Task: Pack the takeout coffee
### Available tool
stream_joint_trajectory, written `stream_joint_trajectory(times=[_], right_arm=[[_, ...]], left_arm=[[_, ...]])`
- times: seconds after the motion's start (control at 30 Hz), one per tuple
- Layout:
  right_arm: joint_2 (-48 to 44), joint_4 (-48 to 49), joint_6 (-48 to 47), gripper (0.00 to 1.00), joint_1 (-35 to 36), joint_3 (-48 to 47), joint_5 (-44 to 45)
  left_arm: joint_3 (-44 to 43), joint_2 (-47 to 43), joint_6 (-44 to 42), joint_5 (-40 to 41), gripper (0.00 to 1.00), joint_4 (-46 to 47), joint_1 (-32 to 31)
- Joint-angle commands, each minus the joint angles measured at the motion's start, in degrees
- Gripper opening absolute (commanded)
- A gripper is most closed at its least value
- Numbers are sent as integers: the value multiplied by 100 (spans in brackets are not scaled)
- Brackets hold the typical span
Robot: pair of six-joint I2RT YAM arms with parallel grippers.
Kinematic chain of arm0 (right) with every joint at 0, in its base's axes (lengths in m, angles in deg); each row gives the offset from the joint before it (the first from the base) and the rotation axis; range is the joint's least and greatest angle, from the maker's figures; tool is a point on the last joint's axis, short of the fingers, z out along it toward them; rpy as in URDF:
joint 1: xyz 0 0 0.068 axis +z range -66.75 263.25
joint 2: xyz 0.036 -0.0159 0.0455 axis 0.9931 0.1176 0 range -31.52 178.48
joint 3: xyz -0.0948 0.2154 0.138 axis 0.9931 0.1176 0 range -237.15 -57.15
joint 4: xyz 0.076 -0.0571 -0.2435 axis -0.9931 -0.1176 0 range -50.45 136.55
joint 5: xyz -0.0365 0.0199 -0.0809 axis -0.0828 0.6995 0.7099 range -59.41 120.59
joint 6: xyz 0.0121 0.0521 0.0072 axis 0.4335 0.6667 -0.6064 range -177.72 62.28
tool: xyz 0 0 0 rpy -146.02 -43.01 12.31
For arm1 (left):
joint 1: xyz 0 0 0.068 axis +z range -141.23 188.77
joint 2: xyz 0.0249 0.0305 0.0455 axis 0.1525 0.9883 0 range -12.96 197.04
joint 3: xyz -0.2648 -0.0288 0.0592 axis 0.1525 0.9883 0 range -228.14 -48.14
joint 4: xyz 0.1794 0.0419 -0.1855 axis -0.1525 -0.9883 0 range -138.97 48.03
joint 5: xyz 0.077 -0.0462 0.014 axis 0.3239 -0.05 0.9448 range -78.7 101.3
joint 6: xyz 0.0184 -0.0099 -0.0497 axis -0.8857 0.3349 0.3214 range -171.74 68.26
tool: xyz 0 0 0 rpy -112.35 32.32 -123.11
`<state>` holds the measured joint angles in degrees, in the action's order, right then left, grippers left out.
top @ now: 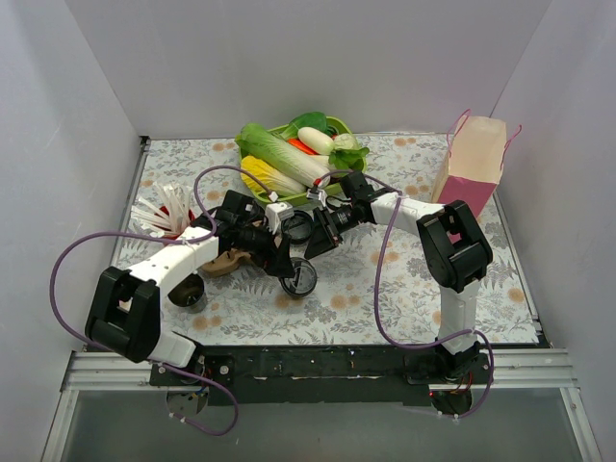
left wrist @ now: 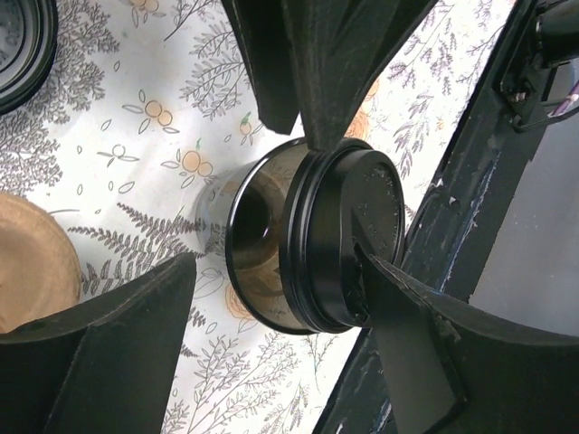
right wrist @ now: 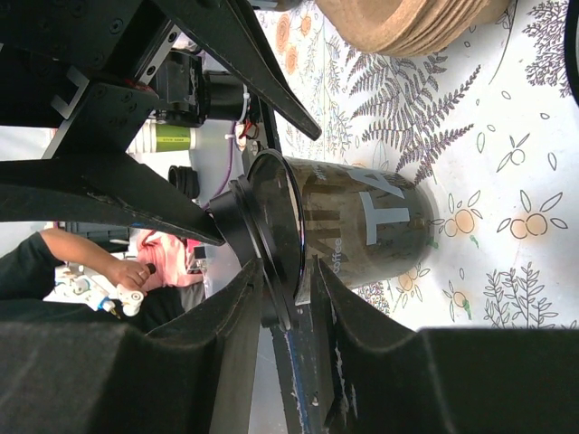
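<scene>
Broadly, a bench (top: pixel 423 308) under a cloth (left wrist: pixel 136 136) printed with ferns and orange sprigs, walled in white on three sides. At back right, a pink paper bag (top: pixel 470 164), upright, mouth open. At back centre, a green basket (top: pixel 339 125) heaped with vegetables, a long cabbage (top: pixel 279 154) foremost. Left of middle, a brown cardboard carrier (top: pixel 229 262), half hidden beneath the left arm (top: pixel 168 262); behind it, a red cup of white straws (top: pixel 171 217); nearer the rail, tucked beside that forearm, another dark open cup (top: pixel 189 294). Crowding the middle, both wrists and their purple cables, blocking much of the overhead view of the takeout coffee (top: pixel 300 277), just right of the carrier and well apart from the bag. Tipped over, black lid (left wrist: pixel 357 235) aimed at the near rail, base away from it. Resting on the cloth or raised off it: cannot tell. On the dark wall, a large white "T" and a small word seeming to read "coffee"; other lettering too dim to read. Left arm reaching in low from the left; right arm (top: pixel 423 219) folded at the elbow and stretched leftward. Left claw (left wrist: pixel 276 258) spread wide, straddling the cup, a finger on each side, gripping nothing. Right claw (right wrist: pixel 288 271) drawn nearly together, by the lid's rim but not gripping it.
</scene>
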<state>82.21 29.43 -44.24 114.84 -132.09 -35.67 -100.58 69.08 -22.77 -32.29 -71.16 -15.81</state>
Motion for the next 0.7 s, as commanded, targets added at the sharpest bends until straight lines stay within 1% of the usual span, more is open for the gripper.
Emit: stream_joint_trajectory(times=[0.0,0.33,0.53,0.67], right_arm=[[-167,-98,-82,35,31,-232,-36],[-229,-124,-161,35,31,-188,-36],[-281,-300,-503,37,49,-214,25],[-281,-344,-539,37,49,-249,60]], left_arm=[[-161,-338,-120,316,74,-236,23],[-249,-320,38,413,72,-166,32],[-354,-180,240,430,72,10,41],[-424,-74,223,474,72,1,58]])
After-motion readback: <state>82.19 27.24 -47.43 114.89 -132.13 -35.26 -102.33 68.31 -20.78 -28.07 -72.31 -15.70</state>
